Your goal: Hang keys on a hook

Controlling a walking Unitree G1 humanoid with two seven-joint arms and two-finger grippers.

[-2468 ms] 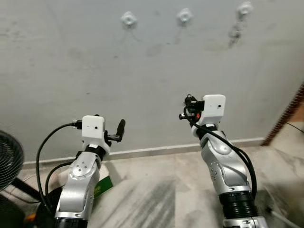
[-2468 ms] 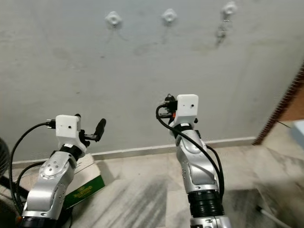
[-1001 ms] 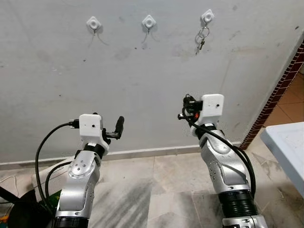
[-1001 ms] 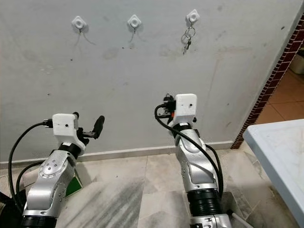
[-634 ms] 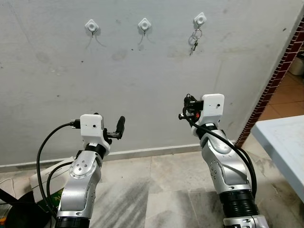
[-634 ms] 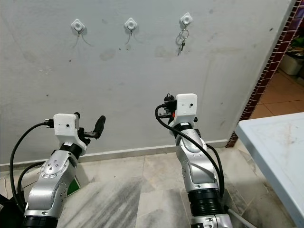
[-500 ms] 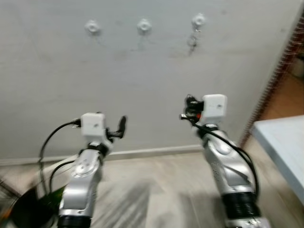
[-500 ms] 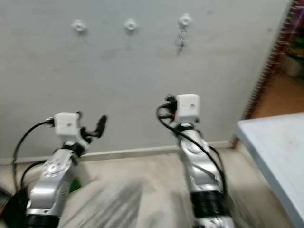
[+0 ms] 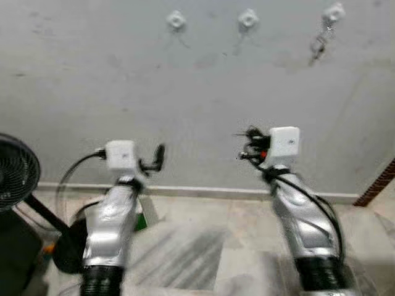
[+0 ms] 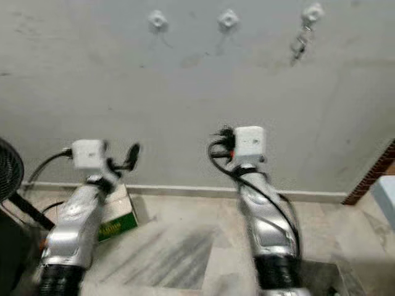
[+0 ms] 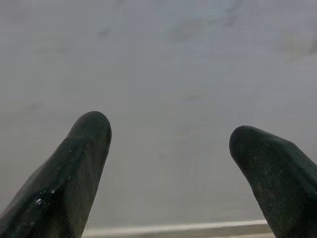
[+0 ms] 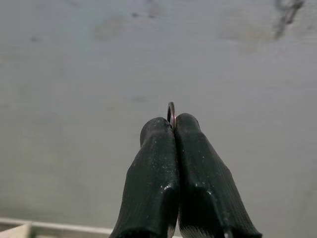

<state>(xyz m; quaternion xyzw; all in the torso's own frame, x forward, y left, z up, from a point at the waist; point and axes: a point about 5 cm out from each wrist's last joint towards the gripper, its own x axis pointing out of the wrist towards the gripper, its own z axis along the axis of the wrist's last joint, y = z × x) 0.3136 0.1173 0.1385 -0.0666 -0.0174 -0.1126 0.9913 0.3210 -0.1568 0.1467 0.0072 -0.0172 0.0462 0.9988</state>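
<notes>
Keys: only a thin metal ring (image 12: pixel 171 113) visible, pinched at the very tips of the right tool (image 12: pixel 173 124), fingers clenched flat together on it. Right tool (image 9: pixel 247 148) raised at mid-height before the grey wall (image 9: pixel 123 92), well below the row of three white hooks. Rightmost hook (image 9: pixel 334 11), up and to the right of the right tool, already occupied by another key bunch (image 9: pixel 319 44); middle hook (image 9: pixel 248 18) almost straight above the right tool and free; left hook (image 9: pixel 176 20) up and to the left, also free. Left tool (image 11: pixel 168 144) released, fingers wide apart, empty, level with the right tool and well off to its left.

Compared with half a second ago: whole view swung, table at the right gone, fan (image 9: pixel 15 172) and green box (image 10: pixel 114 225) now at the left; hooks shifted rightward and higher in frame, picture blurred. Camera movement, not movement of the things; both tools in unchanged posture. Likely meaning: robot turning or stepping to line up, lift to the hook not yet begun.

Open room: bare wall between right tool and middle hook, nothing in the path upward. Limits: skirting edge below, brick corner (image 9: pixel 376 185) far to the right, fan well left of the left tool.
</notes>
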